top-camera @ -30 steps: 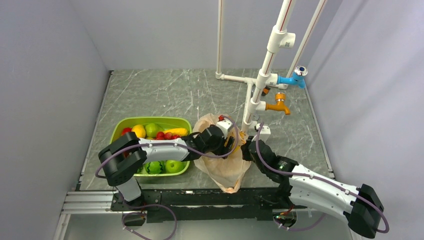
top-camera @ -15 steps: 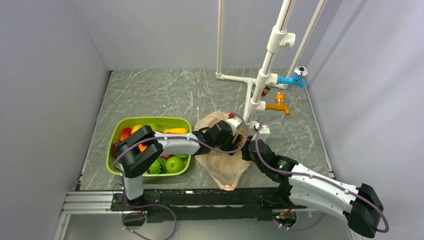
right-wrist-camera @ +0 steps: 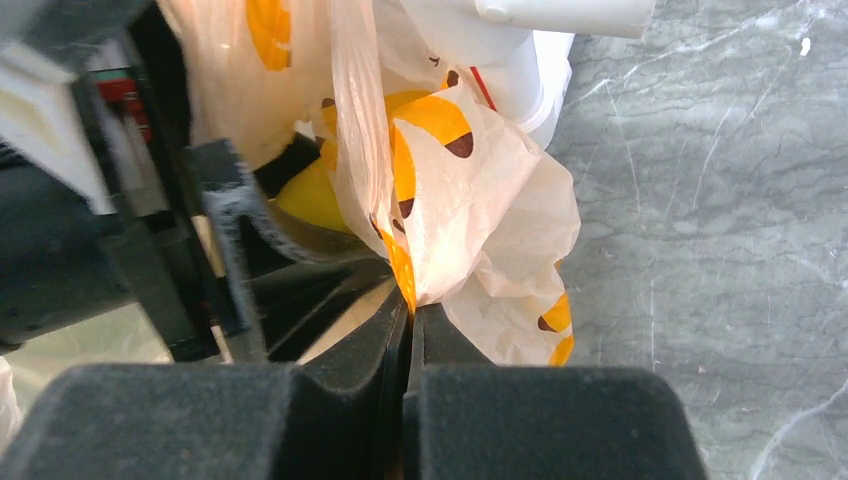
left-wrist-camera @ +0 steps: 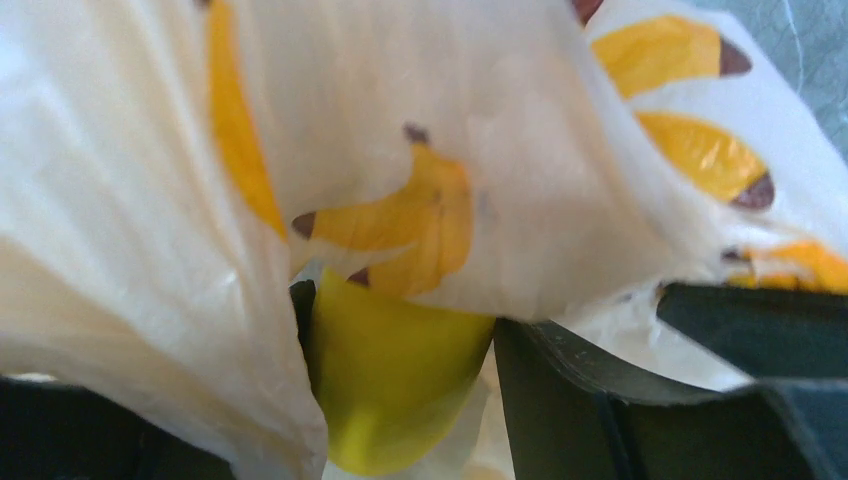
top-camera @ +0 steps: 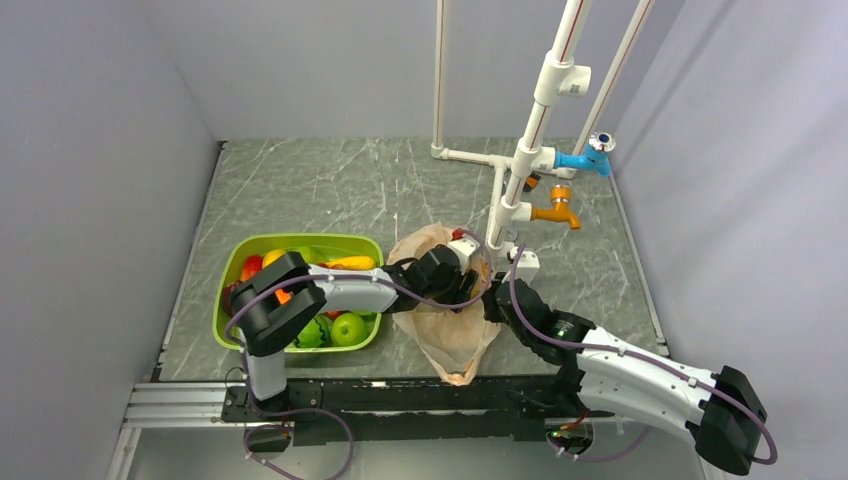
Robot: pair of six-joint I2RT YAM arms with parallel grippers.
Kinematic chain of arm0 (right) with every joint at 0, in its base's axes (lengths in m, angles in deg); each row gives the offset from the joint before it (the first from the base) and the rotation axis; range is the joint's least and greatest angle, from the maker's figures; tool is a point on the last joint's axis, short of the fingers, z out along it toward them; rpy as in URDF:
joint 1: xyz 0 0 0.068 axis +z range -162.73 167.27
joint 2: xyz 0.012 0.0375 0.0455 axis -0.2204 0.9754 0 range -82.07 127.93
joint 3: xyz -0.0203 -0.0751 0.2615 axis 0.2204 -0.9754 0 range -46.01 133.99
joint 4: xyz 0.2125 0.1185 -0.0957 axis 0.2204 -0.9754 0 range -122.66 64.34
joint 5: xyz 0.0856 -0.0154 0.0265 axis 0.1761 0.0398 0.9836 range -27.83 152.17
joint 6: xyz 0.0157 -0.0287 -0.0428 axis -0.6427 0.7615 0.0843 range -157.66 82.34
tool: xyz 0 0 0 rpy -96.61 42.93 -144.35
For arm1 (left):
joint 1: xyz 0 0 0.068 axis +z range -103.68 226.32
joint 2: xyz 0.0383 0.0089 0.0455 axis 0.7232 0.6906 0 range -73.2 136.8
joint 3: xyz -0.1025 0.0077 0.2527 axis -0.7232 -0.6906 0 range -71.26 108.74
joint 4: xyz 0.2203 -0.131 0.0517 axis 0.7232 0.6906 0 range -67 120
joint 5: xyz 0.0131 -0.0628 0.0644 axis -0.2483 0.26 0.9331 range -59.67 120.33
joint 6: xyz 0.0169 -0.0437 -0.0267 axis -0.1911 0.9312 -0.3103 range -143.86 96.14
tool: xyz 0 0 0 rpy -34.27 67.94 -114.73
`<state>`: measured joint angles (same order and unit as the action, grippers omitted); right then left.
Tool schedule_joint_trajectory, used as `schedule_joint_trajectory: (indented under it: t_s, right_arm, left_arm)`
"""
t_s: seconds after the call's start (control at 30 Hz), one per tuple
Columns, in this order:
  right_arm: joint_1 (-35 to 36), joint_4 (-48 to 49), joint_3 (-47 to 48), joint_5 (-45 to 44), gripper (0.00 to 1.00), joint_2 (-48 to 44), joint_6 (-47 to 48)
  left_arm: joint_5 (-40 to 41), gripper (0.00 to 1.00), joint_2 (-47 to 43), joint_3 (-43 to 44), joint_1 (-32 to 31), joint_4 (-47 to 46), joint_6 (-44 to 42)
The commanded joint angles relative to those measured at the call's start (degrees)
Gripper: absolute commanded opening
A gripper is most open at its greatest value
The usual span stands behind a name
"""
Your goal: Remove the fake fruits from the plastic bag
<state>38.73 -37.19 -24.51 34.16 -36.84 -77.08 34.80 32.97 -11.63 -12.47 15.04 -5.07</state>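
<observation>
The peach plastic bag [top-camera: 448, 335] with banana prints lies between the green tub and the pipe stand. My right gripper [top-camera: 493, 298] is shut on the bag's rim and pinches the film in the right wrist view [right-wrist-camera: 410, 318]. My left gripper [top-camera: 466, 272] is inside the bag's mouth. In the left wrist view a yellow fake fruit [left-wrist-camera: 392, 385] fills the gap between its dark fingers [left-wrist-camera: 560, 405], and bag film [left-wrist-camera: 520, 190] drapes over it. The same yellow fruit shows in the right wrist view [right-wrist-camera: 305, 195]. Other fruits in the bag are hidden.
The green tub [top-camera: 245, 252] at the left holds several fruits, among them a green apple [top-camera: 348, 327] and a striped watermelon [top-camera: 310, 335]. A white pipe stand [top-camera: 500, 215] with blue and orange taps rises just behind the bag. Grey walls close both sides.
My left arm has swung its elbow right over the tub and pushed the gripper deeper into the bag's mouth, then eased back a little. The right gripper has kept its hold on the rim.
</observation>
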Motion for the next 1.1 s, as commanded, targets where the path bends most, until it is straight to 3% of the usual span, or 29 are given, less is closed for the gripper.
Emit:
schedule_joint_trajectory:
  t_s: [0.0,0.37,0.6,0.8,0.9,1.07]
  right_arm:
    - [0.0,0.4,0.7,-0.8,0.00,0.2,0.1]
    - [0.0,0.9,1.4,-0.7,0.00,0.7,1.1]
    - [-0.1,0.2,1.3,-1.5,0.00,1.0,1.0]
    - [0.0,-2.0,1.2,-2.2,0.00,0.9,-1.6]
    - [0.0,-2.4,-0.2,-3.1,0.00,-0.4,-3.4]
    - [0.0,-2.8,-2.2,-1.7,0.01,-1.1,-7.3]
  left_arm:
    - [2.8,0.46,-7.7,-2.5,-0.3,1.9,3.2]
    - [0.6,0.37,-25.1,-11.6,-2.7,5.7,11.2]
    - [-5.5,0.30,-32.2,-16.2,-3.3,7.0,15.8]
    - [-12.6,0.23,-40.0,-20.9,-4.0,2.1,18.8]
    - [-11.5,0.14,-46.1,-20.4,-4.4,5.6,18.2]
    - [-4.9,0.13,-56.2,-15.8,-4.4,20.6,16.2]
